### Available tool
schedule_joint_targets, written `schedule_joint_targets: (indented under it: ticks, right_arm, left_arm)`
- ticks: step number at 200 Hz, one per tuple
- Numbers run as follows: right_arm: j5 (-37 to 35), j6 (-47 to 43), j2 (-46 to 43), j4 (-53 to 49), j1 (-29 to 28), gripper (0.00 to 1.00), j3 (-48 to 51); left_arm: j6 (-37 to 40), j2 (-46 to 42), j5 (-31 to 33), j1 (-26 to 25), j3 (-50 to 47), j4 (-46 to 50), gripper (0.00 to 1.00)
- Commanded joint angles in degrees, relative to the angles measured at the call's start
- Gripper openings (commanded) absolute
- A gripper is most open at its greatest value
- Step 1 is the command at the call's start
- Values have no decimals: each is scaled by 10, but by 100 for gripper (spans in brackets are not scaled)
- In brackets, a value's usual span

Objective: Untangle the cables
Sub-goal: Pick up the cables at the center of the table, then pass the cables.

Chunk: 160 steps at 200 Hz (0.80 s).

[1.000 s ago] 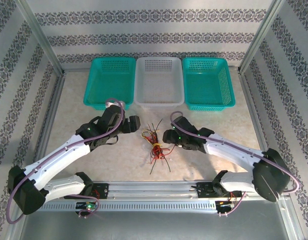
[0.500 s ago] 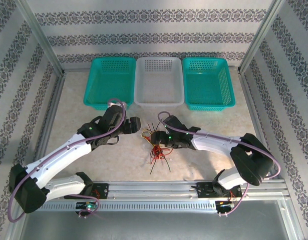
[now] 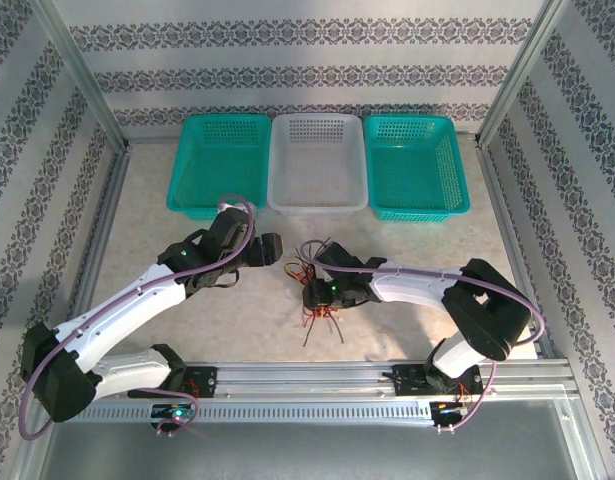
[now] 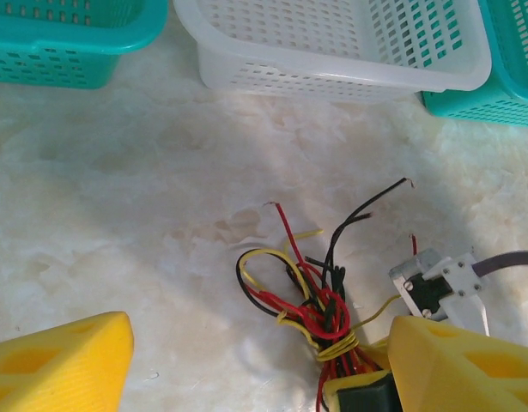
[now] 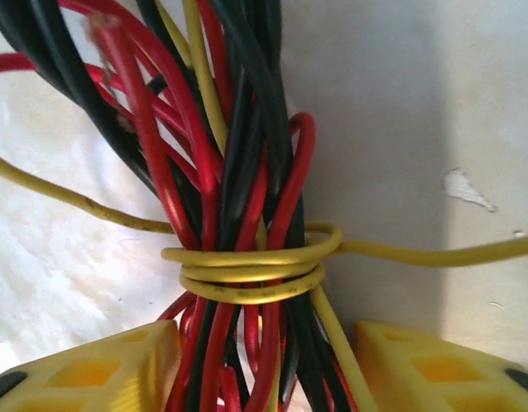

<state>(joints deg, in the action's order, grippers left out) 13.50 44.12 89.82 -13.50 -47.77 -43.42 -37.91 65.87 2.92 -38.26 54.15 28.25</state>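
Observation:
The cables (image 3: 313, 288) lie as one tangled bundle of red, black and yellow wires on the table's middle. A yellow wire (image 5: 246, 270) is wound several times round the bundle's waist. My right gripper (image 3: 317, 296) sits down over the bundle, and its yellow fingers (image 5: 83, 369) straddle the strands just below the yellow winding. The jaws are open, with a small gap left on the right side. My left gripper (image 3: 271, 250) hovers just left of the bundle, open wide and empty. From the left wrist, the cables (image 4: 324, 309) spread loops and loose ends toward the baskets.
Three baskets stand in a row at the back: a teal one (image 3: 187, 150), a white one (image 3: 279, 160) and another teal one (image 3: 457, 165). Metal frame posts and patterned walls enclose the table. Bare marble-like tabletop (image 3: 157, 230) surrounds the bundle.
My right gripper has swung left from beside the bundle onto it, and its jaws have narrowed round the strands. The left arm has barely shifted.

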Motion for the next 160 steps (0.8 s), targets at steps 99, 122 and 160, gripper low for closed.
schedule_joint_targets:
  ticks: [99, 122, 160]
  right_arm:
    - [-12, -86, -177, -121, 13, 22, -145]
    - [-9, -113, -171, -180, 11, 22, -228]
    - [1, -146, -155, -233, -5, 23, -323]
  left_arm:
    - [-40, -78, -173, -6, -55, -156, 99]
    - [9, -92, -163, -24, -26, -171, 99]
    - [53, -90, -68, -23, 11, -162, 99]
